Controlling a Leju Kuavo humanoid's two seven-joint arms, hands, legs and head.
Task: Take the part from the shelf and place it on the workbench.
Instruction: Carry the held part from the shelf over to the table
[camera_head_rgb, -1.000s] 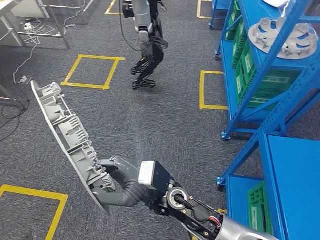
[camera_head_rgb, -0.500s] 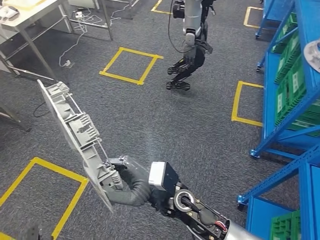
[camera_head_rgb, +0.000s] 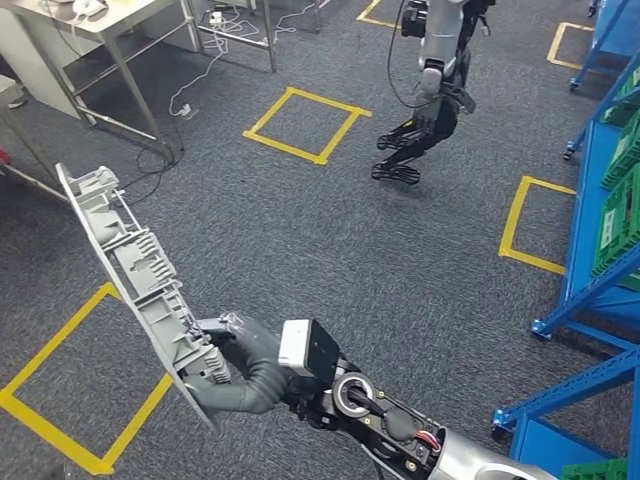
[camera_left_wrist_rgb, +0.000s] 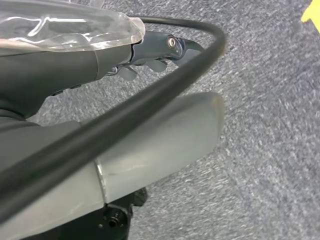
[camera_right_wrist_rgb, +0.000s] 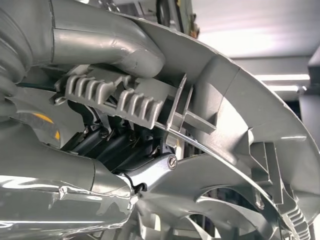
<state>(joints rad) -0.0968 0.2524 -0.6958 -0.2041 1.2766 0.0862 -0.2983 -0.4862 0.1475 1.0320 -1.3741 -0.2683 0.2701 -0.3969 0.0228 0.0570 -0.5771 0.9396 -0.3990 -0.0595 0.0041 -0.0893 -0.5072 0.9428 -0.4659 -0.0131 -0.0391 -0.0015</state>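
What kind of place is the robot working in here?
Probably a robot test workshop: blue metal shelves with green crates, yellow tape squares on grey carpet, and another humanoid robot standing nearby.

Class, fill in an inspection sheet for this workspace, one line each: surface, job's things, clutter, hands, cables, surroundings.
Surface: dark grey carpet floor with yellow tape squares.
Job's things: grey plastic part, ribbed side toward the camera, held tilted above the floor.
Clutter: nothing seen.
Hands: right hand grips the part's lower end; left hand hangs over the carpet, fingers barely visible, state unclear.
Cables: white and black leads trail on the floor under the metal-legged tables.
Surroundings: another humanoid robot stands ahead; blue shelving with green crates to the right.
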